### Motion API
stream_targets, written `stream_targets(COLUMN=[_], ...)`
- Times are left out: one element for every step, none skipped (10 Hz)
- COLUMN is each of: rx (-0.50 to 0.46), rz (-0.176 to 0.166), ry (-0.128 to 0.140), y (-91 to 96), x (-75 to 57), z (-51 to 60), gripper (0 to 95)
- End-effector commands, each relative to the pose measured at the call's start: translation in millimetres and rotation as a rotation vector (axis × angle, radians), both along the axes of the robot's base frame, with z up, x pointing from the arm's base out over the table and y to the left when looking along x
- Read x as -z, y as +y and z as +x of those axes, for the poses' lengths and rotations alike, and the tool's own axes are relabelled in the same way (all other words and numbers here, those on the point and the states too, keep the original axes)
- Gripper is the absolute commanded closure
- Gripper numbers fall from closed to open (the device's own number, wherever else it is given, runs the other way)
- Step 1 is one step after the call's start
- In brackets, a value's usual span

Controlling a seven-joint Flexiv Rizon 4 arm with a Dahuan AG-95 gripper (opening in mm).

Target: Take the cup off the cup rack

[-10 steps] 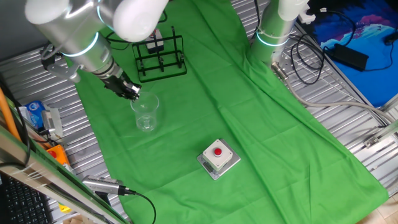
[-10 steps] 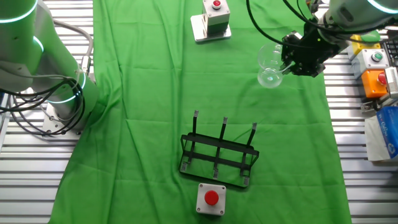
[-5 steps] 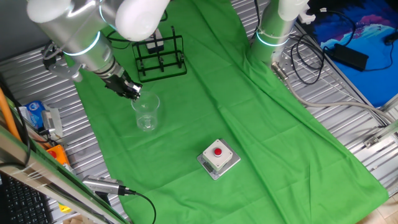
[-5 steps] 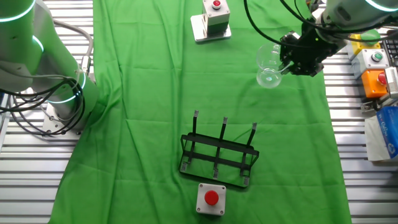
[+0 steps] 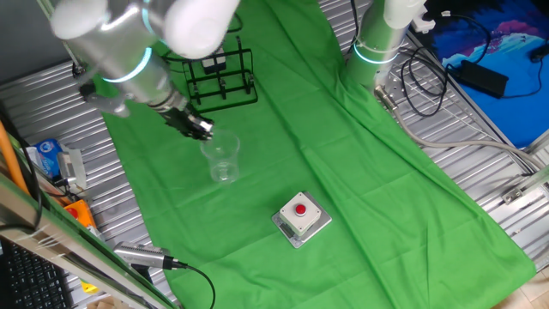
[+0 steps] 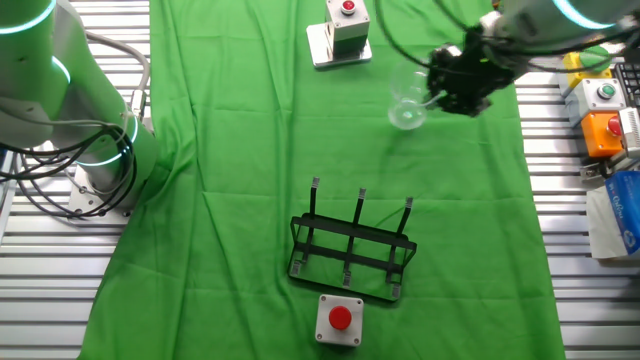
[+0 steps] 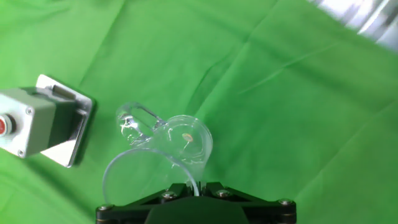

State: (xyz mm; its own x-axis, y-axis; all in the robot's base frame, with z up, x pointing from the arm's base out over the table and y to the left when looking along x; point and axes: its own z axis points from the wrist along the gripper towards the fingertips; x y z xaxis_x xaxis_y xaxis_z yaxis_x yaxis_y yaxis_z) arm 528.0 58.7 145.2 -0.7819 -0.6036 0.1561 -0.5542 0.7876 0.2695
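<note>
One clear cup [image 5: 222, 160], hard to make out against the green cloth [image 5: 343, 172], hangs pinched by its rim in the gripper [image 5: 200, 130], well apart from the rack [image 6: 351, 253], the fingertips mostly hidden in the hand view.

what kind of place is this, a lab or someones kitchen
Most likely a robotics lab bench, not a kitchen: a green cloth covers a slatted metal table, a second robot arm base stands by loose cables, and red-button boxes sit around.
</note>
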Motion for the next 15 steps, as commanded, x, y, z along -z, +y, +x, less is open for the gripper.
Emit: stream_targets(rx=[-0.026, -0.022, -0.019, -0.015, -0.013, -0.014, -0.012, -0.014, -0.028, -0.064, -0.082, -0.087, -0.09, -0.085, -0.089], rz=[-0.122, -0.129, -0.133, -0.134, -0.129, -0.127, -0.126, -0.122, -0.132, -0.117, -0.098, -0.096, -0.096, -0.097, -0.098], ry=[-0.017, -0.019, -0.029, -0.035, -0.04, -0.043, -0.048, -0.054, -0.081, -0.112, -0.132, -0.145, -0.149, -0.144, -0.139], y=[-1.1, -1.6, -1.8, -1.9, -2.3, -2.5, -2.8, -2.8, -2.9, -3.1, -3.1, -3.1, -2.7, -2.5, -2.5], x=[6.4, 11.1, 16.7, 21.0, 25.5, 26.9, 28.9, 28.8, 28.5, 27.9, 27.7, 27.7, 27.9, 27.6, 24.3], z=[-1.1, -2.8, -5.4, -7.0, -7.6, -7.5, -7.3, -7.1, -6.7, -5.8, -5.4, -5.3, -4.9, -3.9, -2.1], gripper=[95.0, 95.0, 95.0, 95.0, 95.0, 95.0, 95.0, 95.0, 95.0, 38.0, 0.0, 0.0, 0.0, 0.0, 0.0])
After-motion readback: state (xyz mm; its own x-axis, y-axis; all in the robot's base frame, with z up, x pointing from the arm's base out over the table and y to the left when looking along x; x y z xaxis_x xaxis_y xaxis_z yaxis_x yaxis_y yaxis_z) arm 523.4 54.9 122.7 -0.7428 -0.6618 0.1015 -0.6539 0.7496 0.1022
